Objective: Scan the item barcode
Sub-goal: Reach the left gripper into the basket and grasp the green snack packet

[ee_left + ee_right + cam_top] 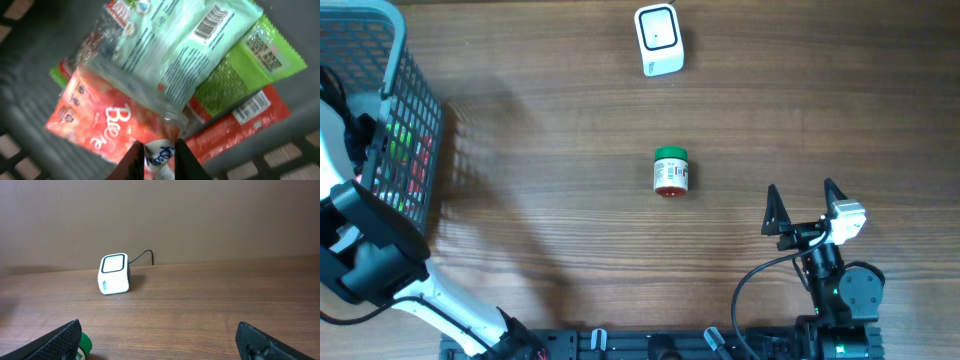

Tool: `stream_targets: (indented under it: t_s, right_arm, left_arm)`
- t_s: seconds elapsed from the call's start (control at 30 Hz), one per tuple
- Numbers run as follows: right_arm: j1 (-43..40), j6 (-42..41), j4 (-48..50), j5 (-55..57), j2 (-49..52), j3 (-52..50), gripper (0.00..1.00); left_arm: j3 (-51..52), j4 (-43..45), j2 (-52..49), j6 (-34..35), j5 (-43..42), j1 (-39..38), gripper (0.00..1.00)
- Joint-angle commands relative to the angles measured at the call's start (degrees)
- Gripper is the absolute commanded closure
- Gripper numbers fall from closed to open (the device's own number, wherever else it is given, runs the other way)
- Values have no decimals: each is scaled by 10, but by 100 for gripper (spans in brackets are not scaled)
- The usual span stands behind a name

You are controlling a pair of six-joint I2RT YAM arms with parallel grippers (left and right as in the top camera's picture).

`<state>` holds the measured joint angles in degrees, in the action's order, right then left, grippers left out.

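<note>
L fingers (131, 164) nearly closed around a white-blue packet (159, 152), mostly hidden, grip unclear; R fingers (62, 339) wide apart, empty.

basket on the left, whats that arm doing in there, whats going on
The left fingers are down inside the basket, over a pile of snack packets. A white-and-blue bit of wrapper sits between them, and whether it is gripped is unclear. The right fingers stand open above the table, holding nothing. A small green-lidded jar lies on its side mid-table, apart from the scanner, untouched.
</note>
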<state>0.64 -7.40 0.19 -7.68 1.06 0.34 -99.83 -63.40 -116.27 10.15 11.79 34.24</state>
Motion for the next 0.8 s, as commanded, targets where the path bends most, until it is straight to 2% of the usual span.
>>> stream_targets:
  t_s: [0.0,0.03,0.07,0.13,0.17,0.53,0.77]
  right_arm:
    - [-2,6,2,3,-3,0,0]
    - [-2,6,2,3,-3,0,0]
    - [-2,6,2,3,-3,0,0]
    - [-2,6,2,3,-3,0,0]
    - [-2,6,2,3,-3,0,0]
    - [-2,6,2,3,-3,0,0]
    - [-2,6,2,3,-3,0,0]
  left_arm:
    - [25,32,2,-5,9,4,66]
    - [25,33,2,-5,9,4,58]
    - [25,32,2,-5,9,4,34]
    - [25,32,3,-5,9,4,15]
    - [24,32,5,-5,9,4,0]
    - [21,34,30,2,7,4,0]
    - [58,86,30,2,7,11,0]
